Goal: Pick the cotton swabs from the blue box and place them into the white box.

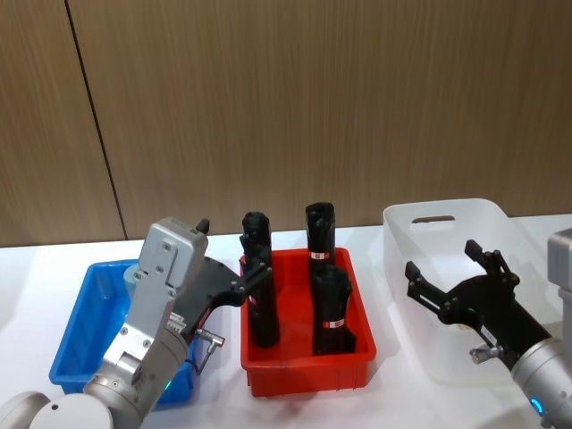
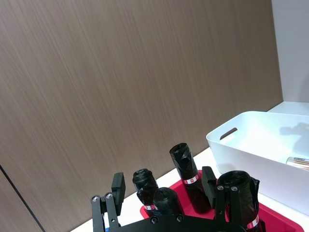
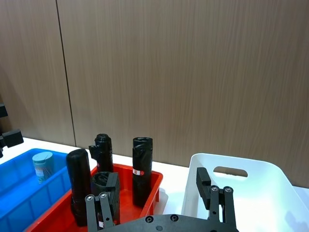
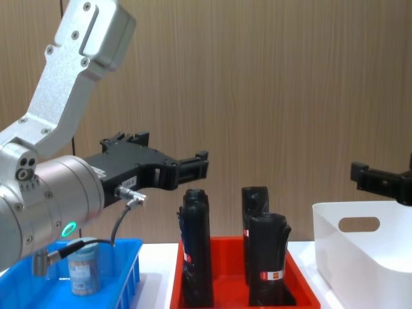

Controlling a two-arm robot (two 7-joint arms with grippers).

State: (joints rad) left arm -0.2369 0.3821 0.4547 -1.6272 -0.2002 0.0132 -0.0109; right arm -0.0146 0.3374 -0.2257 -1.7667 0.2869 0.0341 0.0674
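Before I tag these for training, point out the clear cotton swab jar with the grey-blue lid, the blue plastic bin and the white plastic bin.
Clear cotton swab jar (image 3: 42, 169): right wrist view, its side.
Blue plastic bin (image 1: 89, 313): head view, bare floor.
White plastic bin (image 1: 438, 239): head view, far wall.

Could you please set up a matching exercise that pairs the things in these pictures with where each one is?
1. cotton swabs
2. black rolls
3. left gripper
4. right gripper

a. open, above the white box
b. standing in the red bin
c. in the blue box
d. open, raised near the red bin's left edge

Pairs: 1-c, 2-b, 3-d, 4-a
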